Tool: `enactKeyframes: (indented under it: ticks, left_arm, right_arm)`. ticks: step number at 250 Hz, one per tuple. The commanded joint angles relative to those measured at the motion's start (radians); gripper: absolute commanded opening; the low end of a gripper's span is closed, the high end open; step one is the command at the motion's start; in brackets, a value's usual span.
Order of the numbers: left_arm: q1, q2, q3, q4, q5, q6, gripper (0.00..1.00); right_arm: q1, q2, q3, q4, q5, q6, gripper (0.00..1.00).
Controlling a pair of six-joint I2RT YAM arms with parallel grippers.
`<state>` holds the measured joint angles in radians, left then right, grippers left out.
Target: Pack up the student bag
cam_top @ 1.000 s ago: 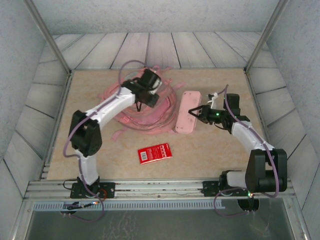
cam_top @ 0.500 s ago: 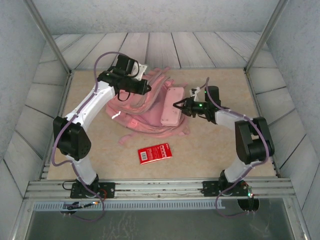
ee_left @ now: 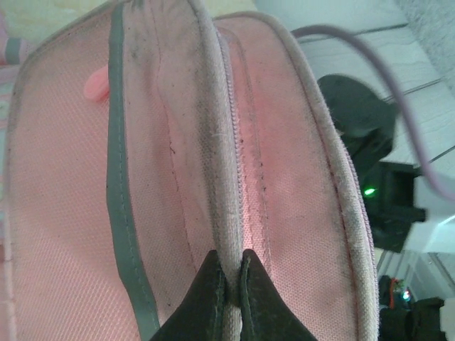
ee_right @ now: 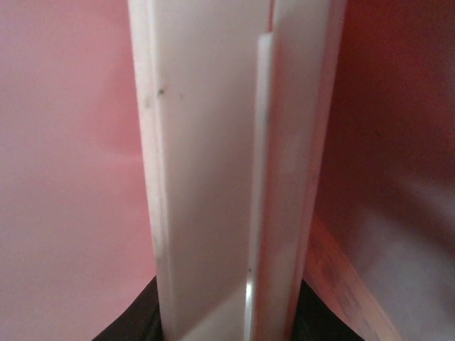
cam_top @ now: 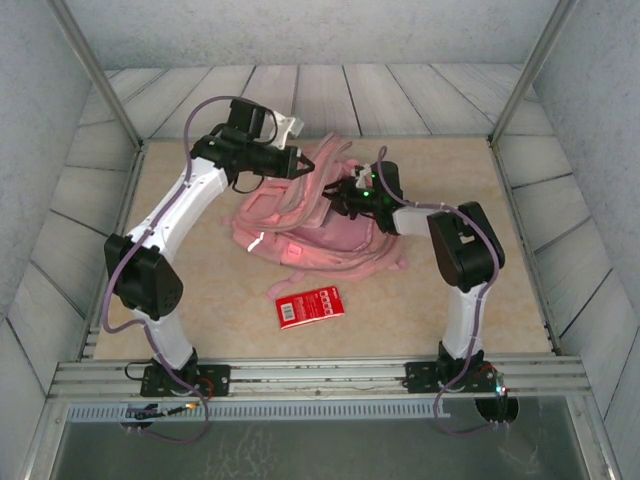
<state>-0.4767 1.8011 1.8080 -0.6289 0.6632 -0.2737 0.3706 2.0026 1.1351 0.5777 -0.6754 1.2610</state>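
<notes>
Within a second, my right gripper [ee_right: 222,320] had carried the flat case [ee_right: 213,142] off the worktop [cam_top: 200,300] into the student bag [cam_top: 335,240] (pink lining all round), still clamped on it. My left gripper [ee_left: 227,273] pinched the bag's rim, at 12 o'clock. One item nearly packed.

White shells ran between chunky black joints on the left arm [cam_top: 180,205] and the right arm [cam_top: 457,318]. A thin purple cable [cam_top: 205,112] trailed along each. The left claw [ee_left: 229,259] had tapered black fingers [ee_left: 206,298]; a green light [cam_top: 367,191] glowed at the right wrist.
</notes>
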Motion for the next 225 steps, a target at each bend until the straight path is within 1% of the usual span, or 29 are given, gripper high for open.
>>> enactKeyframes:
  ticks: [1,27,58,84,158,190,207,225]
  left_arm:
    - [0.004,-0.015,0.089,0.203,0.128,-0.015,0.0]
    - [0.003,-0.013,0.084,0.242,0.133,-0.031,0.0]
    - [0.003,-0.01,0.041,0.349,0.176,-0.089,0.0]
    - [0.003,-0.012,0.002,0.414,0.184,-0.113,0.0]
    - [0.003,-0.054,-0.089,0.519,0.232,-0.156,0.0]
    - [0.003,-0.078,-0.128,0.54,0.238,-0.151,0.0]
    - [0.003,-0.087,-0.153,0.547,0.235,-0.151,0.0]
    - [0.003,-0.098,-0.179,0.551,0.227,-0.144,0.0]
  right_arm:
    - [0.041,0.062,0.054,0.067,0.043,0.085,0.22]
    - [0.08,0.103,0.1,0.017,0.076,0.076,0.22]
    - [0.11,0.135,0.137,-0.004,0.107,0.084,0.22]
    - [0.132,0.155,0.174,-0.03,0.129,0.082,0.22]
    - [0.149,0.259,0.265,-0.061,0.117,0.092,0.27]
    - [0.154,0.274,0.266,-0.059,0.087,0.089,0.32]
    - [0.15,0.254,0.246,-0.083,0.075,0.051,0.37]
    - [0.147,0.216,0.216,-0.123,0.066,-0.011,0.46]
